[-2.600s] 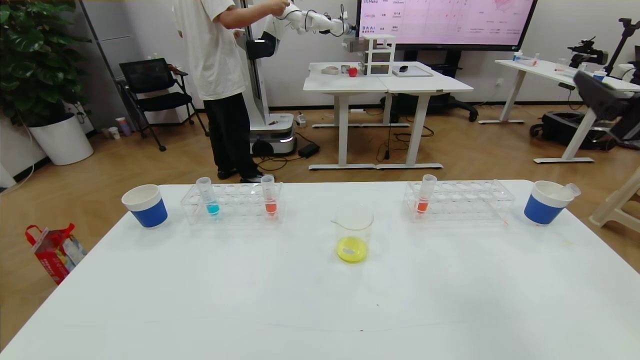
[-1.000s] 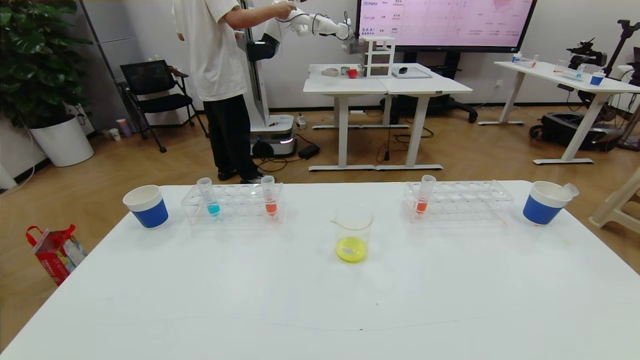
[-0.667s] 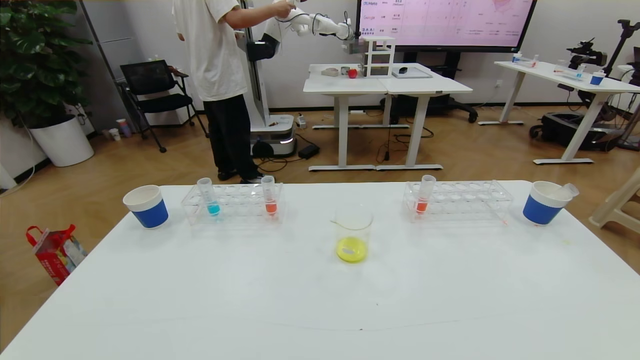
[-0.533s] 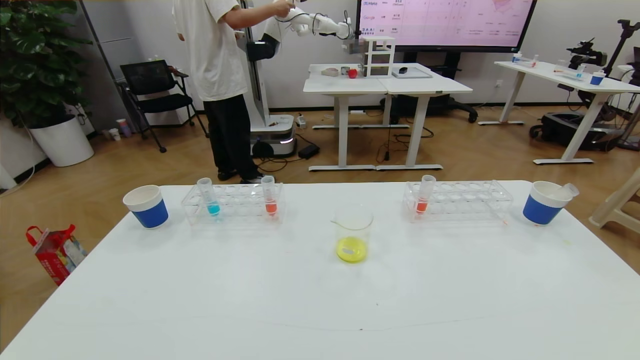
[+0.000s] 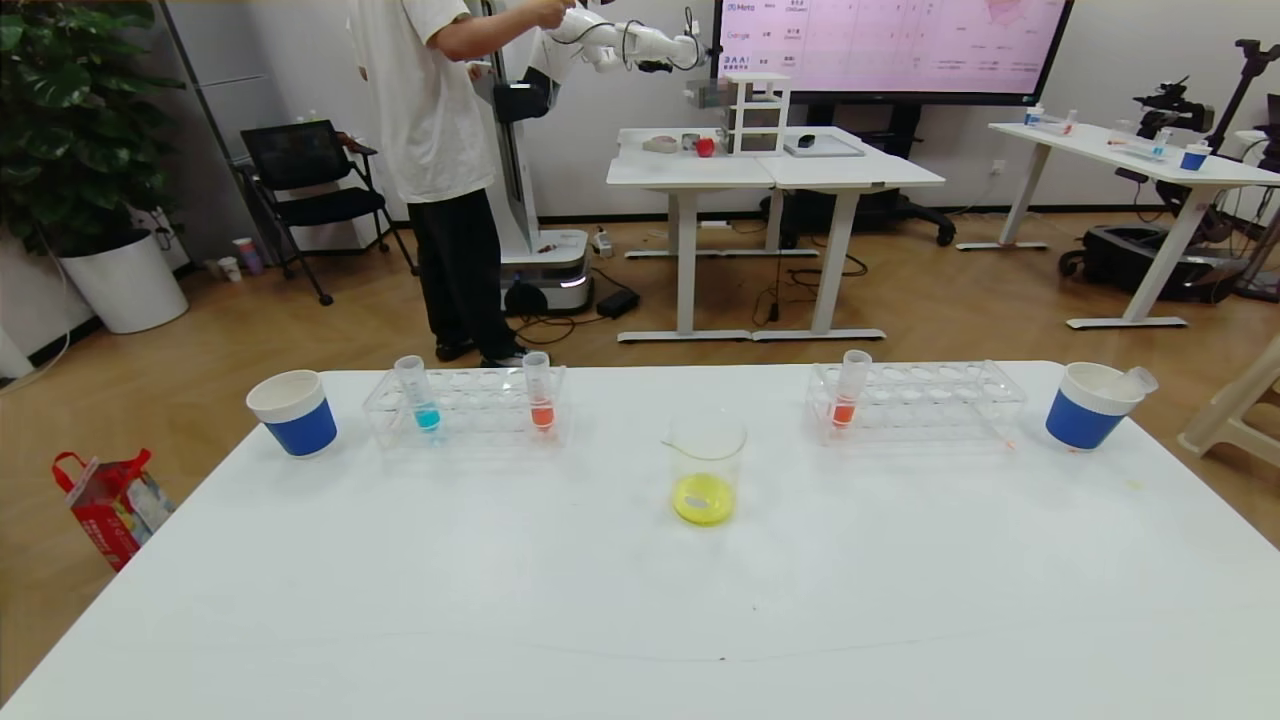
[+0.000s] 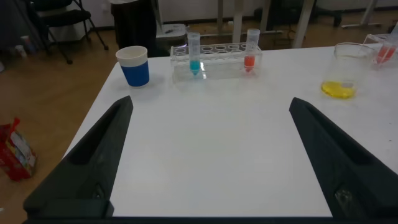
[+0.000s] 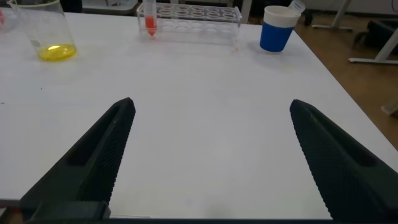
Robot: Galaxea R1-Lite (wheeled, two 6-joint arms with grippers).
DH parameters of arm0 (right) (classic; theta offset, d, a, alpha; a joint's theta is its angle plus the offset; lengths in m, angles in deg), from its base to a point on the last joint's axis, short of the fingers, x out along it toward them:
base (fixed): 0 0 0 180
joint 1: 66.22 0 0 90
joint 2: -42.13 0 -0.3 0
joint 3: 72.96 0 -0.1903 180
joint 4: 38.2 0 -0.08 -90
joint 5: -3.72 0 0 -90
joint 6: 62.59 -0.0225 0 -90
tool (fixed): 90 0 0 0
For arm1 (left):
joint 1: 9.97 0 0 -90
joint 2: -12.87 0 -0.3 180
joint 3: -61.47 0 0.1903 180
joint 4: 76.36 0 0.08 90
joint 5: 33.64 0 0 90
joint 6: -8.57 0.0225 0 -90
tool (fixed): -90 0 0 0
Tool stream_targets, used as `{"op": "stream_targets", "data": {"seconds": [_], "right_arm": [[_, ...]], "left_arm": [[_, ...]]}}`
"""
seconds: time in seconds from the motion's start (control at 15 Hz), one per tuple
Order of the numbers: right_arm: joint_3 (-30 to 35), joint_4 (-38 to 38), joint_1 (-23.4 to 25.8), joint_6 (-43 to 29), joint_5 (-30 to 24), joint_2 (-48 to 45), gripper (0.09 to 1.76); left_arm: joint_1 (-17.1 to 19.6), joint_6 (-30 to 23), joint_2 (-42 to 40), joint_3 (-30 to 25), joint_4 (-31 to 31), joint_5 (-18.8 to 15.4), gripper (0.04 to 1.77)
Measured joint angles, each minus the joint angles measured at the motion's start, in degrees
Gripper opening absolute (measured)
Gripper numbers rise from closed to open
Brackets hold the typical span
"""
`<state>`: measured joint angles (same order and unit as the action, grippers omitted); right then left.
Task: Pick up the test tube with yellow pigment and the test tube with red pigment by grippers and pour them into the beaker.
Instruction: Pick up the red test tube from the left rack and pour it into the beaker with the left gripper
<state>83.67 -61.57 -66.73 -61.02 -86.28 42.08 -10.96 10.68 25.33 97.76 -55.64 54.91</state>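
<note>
The beaker (image 5: 706,470) stands mid-table with yellow liquid in its bottom; it also shows in the left wrist view (image 6: 345,71) and the right wrist view (image 7: 43,34). One test tube with red pigment (image 5: 538,390) stands in the left rack (image 5: 465,405). The other (image 5: 850,388) stands in the right rack (image 5: 915,400). No tube holding yellow liquid shows. A clear tube (image 5: 1135,380) leans in the right cup; I cannot tell its tint. My left gripper (image 6: 211,100) and right gripper (image 7: 212,102) are open and empty over the table's near part, out of the head view.
A blue-liquid tube (image 5: 415,392) stands in the left rack. Blue-and-white paper cups stand at far left (image 5: 292,411) and far right (image 5: 1092,403). The white table (image 5: 640,600) is bare in front of the beaker. A person and another robot are far behind.
My right arm, seen at the head view's right edge 2.6 s ago, has left that view. The things on the table have not moved.
</note>
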Motion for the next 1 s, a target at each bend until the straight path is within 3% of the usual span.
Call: {"op": "stream_targets", "data": {"seconds": [0.2,0.6,0.8,1.0], "right_arm": [[0.0,0.0,0.0,-0.01,0.0,0.0,1.74],[0.0,0.0,0.0,0.0,0.0,0.0,1.74],[0.0,0.0,0.0,-0.01,0.0,0.0,1.74],[0.0,0.0,0.0,-0.01,0.0,0.0,1.74]], "left_arm": [[-0.2,-0.62,13.09,2.82,-11.46,0.0,1.75],[-0.85,-1.48,46.06,4.33,-42.41,0.79,1.75],[-4.52,-1.95,62.59,4.63,-57.82,5.41,1.75],[-11.65,-3.1,78.28,6.06,-71.47,12.91,1.75]]}}
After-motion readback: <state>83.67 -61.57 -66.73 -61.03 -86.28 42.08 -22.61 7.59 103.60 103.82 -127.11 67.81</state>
